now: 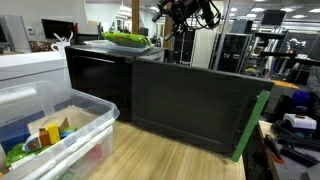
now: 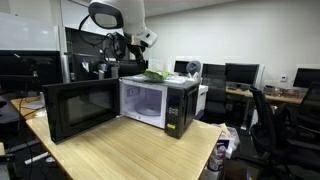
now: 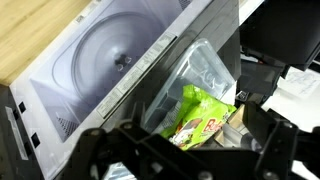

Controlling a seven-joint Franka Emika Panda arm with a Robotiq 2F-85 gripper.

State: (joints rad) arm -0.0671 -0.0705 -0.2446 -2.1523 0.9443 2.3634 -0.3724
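While the gripper point(image 2: 139, 64) hangs over the microwave point(image 2: 182, 105), its fingers stand spread apart, gripping nothing. Clear plastic container point(image 3: 205, 75) holding a green packet point(image 3: 200, 118) sits on the microwave top, near the gripper. Door point(image 2: 80, 108) is swung wide; turntable point(image 3: 115, 45) is visible inside.

In an exterior view, a black microwave point(image 2: 182, 104) stood on a light wooden table point(image 2: 130, 152), its door point(image 2: 80, 108) swung fully open to one side and its pale, lit cavity point(image 2: 142, 101) exposed. A flat green packet point(image 2: 155, 75) lay on the microwave's top, toward the side away from the hinge. The white arm point(image 2: 112, 14) reached in from above, and its dark gripper point(image 2: 118, 60) hung over the hinge-side part of the top, near the packet but apart from it; how its jaws stood could not be made out. Behind the table were dark monitors point(image 2: 240, 73) on desks and black office chairs point(image 2: 272, 112).
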